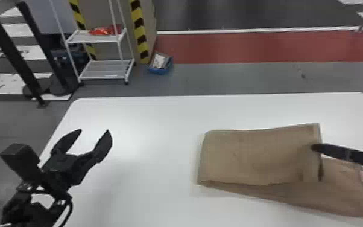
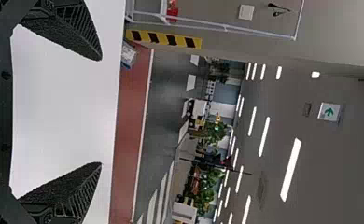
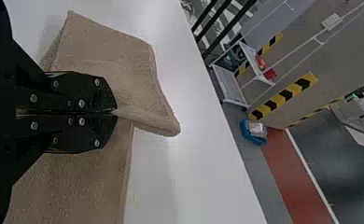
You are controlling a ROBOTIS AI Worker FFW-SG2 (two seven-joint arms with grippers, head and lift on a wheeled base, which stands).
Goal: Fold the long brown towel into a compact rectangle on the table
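The brown towel [image 1: 259, 157] lies on the right half of the white table, its upper layer folded over a lower layer that juts out at the front and right. At the upper layer's right edge is my right gripper [image 1: 315, 147]. In the right wrist view my right gripper [image 3: 115, 112] is shut on the towel [image 3: 110, 51], pinching a fold whose corner sticks out past the fingertips. Over the table's left part, apart from the towel, my left gripper [image 1: 95, 131] stands open; in the left wrist view the left gripper [image 2: 101, 112] has nothing between its fingers.
The white table [image 1: 153, 120] has rounded far corners. Beyond it on the floor stand a white shelf cart [image 1: 105, 69] with a red item on its upper shelf, a blue bin [image 1: 160, 64] and black posts [image 1: 15, 54] at the left.
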